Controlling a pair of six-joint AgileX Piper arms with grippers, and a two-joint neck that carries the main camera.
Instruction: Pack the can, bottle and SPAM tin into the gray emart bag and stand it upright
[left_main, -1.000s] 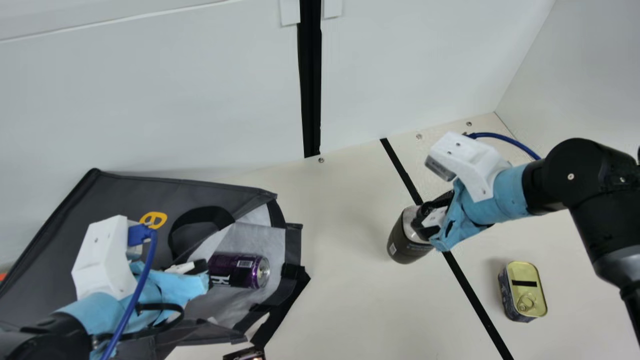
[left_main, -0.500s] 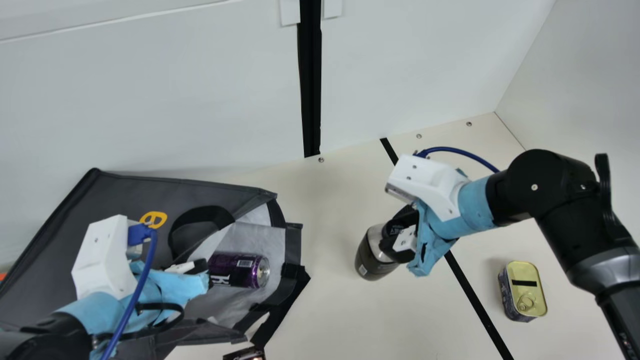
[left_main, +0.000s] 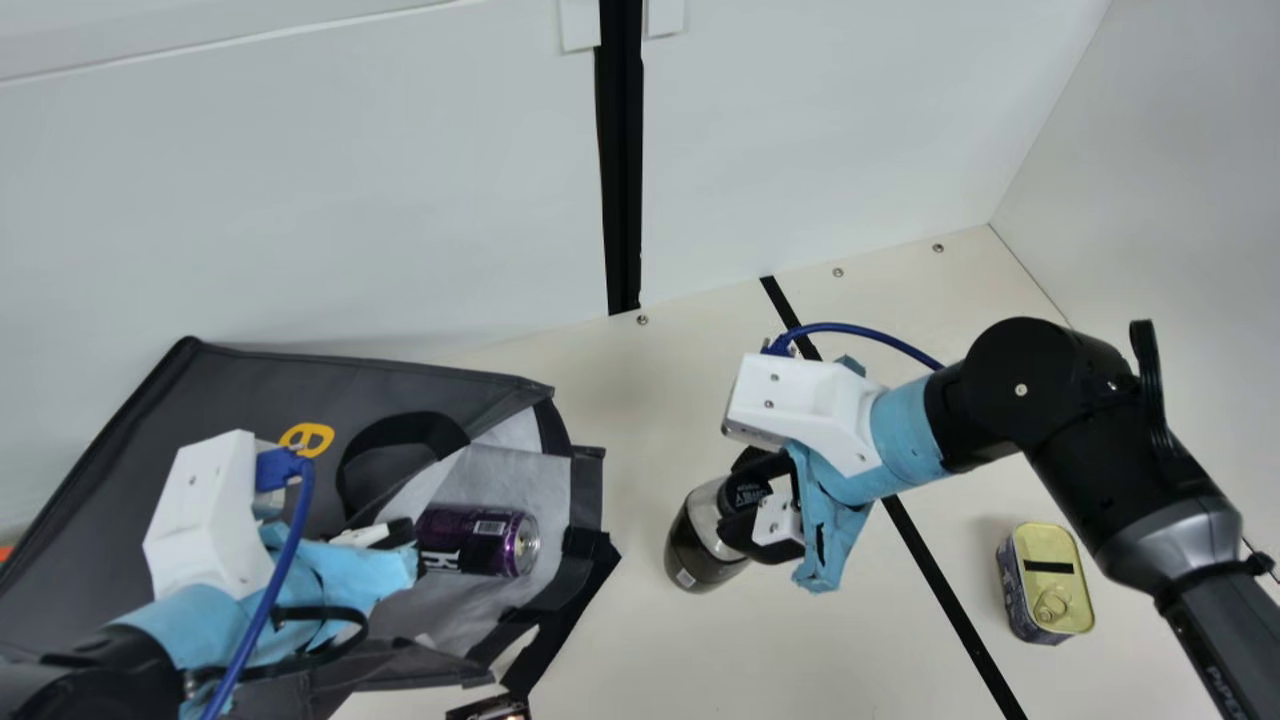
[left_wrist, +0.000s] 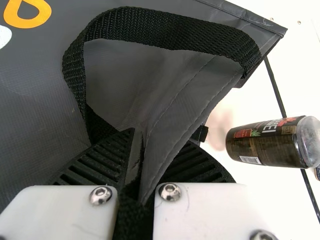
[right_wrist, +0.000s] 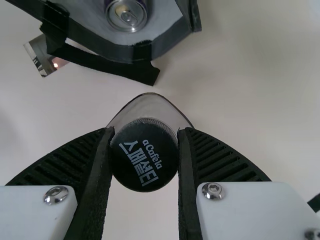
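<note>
My left arm (left_main: 85, 675) is coming in from the main view's bottom left corner. Its wrist is wearing a soft light blue wrap (left_main: 190, 620) and a white camera holder (left_main: 205, 520), and a blue cable is curving over it. The left gripper (left_main: 385, 537) is pointing to the view's right, and its ribbed fingers (left_wrist: 102, 157) are pinching close together.

My right arm (left_main: 1130, 480) is slanting up from the lower right, then bending at a round black joint (left_main: 1020, 385) and leaning down to the left. The right gripper (left_main: 738, 503) is tipping downward, its two black fingers (right_wrist: 82, 162) squeezing with a gap between them.
</note>
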